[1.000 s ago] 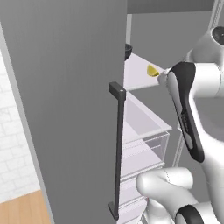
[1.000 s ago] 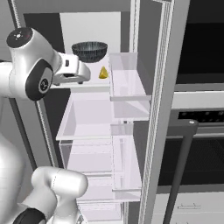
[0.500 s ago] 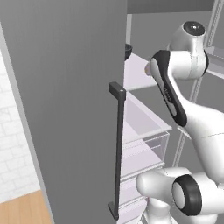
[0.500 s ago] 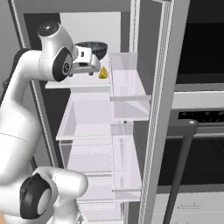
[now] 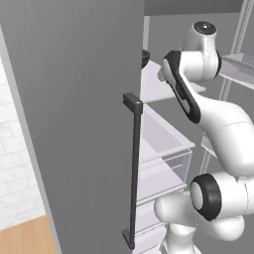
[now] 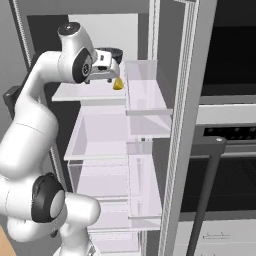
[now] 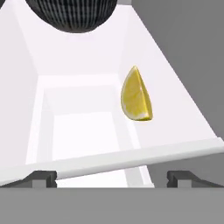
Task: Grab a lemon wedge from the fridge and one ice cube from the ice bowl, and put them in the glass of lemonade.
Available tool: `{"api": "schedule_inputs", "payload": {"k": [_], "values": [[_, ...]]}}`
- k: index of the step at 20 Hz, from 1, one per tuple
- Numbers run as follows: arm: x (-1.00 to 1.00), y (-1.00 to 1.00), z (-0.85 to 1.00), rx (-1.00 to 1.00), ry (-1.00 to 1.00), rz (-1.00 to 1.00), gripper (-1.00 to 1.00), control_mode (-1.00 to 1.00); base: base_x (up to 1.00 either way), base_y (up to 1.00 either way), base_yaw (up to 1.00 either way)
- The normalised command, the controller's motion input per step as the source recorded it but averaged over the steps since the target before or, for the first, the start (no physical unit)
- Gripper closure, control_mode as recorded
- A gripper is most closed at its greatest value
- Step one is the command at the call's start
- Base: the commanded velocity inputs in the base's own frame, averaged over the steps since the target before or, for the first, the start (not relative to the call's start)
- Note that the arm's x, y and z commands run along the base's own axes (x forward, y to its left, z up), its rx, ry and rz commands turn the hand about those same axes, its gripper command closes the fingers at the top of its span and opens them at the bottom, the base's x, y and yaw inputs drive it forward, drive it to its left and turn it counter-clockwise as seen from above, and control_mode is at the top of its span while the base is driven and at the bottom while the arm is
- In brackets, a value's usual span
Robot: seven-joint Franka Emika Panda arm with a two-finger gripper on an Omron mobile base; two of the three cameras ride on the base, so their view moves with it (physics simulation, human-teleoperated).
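The fridge stands with its grey door swung open. A small bright yellow lemon wedge lies on the top white shelf, towards its right side. My gripper hovers just above and in front of the lemon wedge. In the hand view my gripper is open, its two dark fingertips far apart and nothing between them. The wedge sits ahead of the gripper, a little right of centre. The ice bowl and the glass of lemonade are out of view.
A dark ribbed bowl sits at the back of the same shelf, behind the wedge. Clear door bins stand close to the right of the gripper. The door's long dark handle is at left. An oven stands right of the fridge.
The arm has swung up and reached into the fridge, bringing the hand over the top shelf to the lemon wedge. In the left base view the arm now covers the wedge.
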Motion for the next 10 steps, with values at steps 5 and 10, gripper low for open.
{"api": "schedule_inputs", "payload": {"k": [5,10], "values": [[0.39,-0.05,-0.24,0.05,0.0,0.0,-1.0,-1.0,0.0,0.0,0.0],[0.28,-0.18,0.0,0.05,0.0,0.0,-1.0,-1.0,0.0,0.0,0.0]]}}
